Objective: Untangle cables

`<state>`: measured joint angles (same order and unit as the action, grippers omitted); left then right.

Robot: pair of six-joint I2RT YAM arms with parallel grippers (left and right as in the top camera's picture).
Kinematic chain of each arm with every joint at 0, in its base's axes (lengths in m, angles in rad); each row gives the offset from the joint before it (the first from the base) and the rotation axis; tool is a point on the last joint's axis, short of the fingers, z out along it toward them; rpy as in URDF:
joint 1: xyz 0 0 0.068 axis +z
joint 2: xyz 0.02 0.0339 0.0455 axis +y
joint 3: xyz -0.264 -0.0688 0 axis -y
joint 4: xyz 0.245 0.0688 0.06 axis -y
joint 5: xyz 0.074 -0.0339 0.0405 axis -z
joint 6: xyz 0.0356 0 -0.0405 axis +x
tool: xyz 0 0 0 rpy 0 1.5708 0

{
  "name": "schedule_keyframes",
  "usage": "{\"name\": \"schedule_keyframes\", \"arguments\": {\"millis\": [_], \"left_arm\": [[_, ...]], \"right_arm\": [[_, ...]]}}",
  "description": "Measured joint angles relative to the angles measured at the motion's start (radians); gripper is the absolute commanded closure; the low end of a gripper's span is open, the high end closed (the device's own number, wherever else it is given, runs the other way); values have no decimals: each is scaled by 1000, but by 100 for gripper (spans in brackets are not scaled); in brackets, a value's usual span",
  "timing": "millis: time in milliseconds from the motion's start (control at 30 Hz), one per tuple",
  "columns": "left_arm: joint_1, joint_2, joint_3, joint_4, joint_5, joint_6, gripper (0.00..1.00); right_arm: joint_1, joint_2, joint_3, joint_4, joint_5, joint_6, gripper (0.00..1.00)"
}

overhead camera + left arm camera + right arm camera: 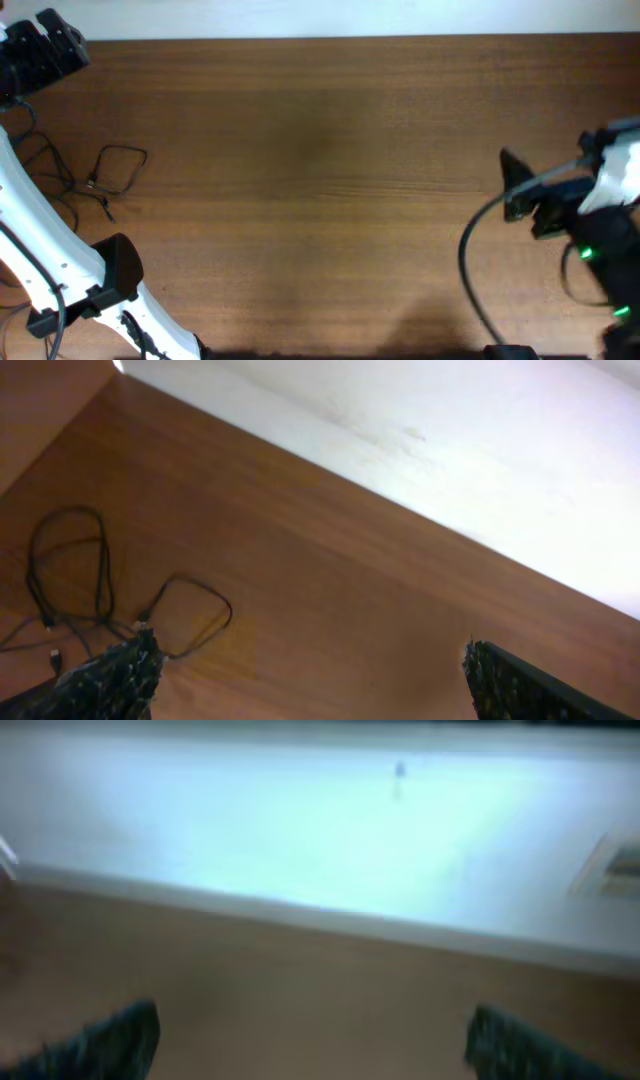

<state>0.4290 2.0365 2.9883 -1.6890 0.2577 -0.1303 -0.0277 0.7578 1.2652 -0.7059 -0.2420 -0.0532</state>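
At the table's left end, beside my left arm: thin black flexible cables, loose loops and strands lying flat on the brown wooden tabletop, with small plugs at some ends. Neither gripper touches them.

Left gripper: hovers over the far left corner, fingers spread wide, nothing between them.

Right gripper: well apart from the cables at the right end, fingers likewise spread and empty. Its wrist view is blurred.
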Motion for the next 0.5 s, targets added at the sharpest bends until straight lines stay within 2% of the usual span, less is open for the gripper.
{"name": "schedule_keyframes", "arguments": {"millis": [33, 67, 100, 133, 167, 267, 300, 500], "left_arm": [[0, 0, 0, 1, 0, 0, 1], [0, 0, 0, 2, 0, 0, 1], [0, 0, 0, 2, 1, 0, 1], [0, 0, 0, 2, 1, 0, 1], [0, 0, 0, 1, 1, 0, 1], [0, 0, 0, 2, 1, 0, 1], [0, 0, 0, 1, 0, 0, 1], [0, 0, 0, 1, 1, 0, 1]], "right_arm": [[2, -105, -145, 45, 6, -2, 1], [3, -257, -384, 251, 10, -3, 1], [3, -315, -476, 273, 10, -3, 1], [10, -383, -610, 388, 14, -2, 1], [23, -447, -725, 423, 14, -3, 1], [59, -568, -988, 651, 17, -3, 1], [65, -598, -1046, 706, 21, -3, 1], [79, -696, -1226, 716, 58, -3, 1]]}}
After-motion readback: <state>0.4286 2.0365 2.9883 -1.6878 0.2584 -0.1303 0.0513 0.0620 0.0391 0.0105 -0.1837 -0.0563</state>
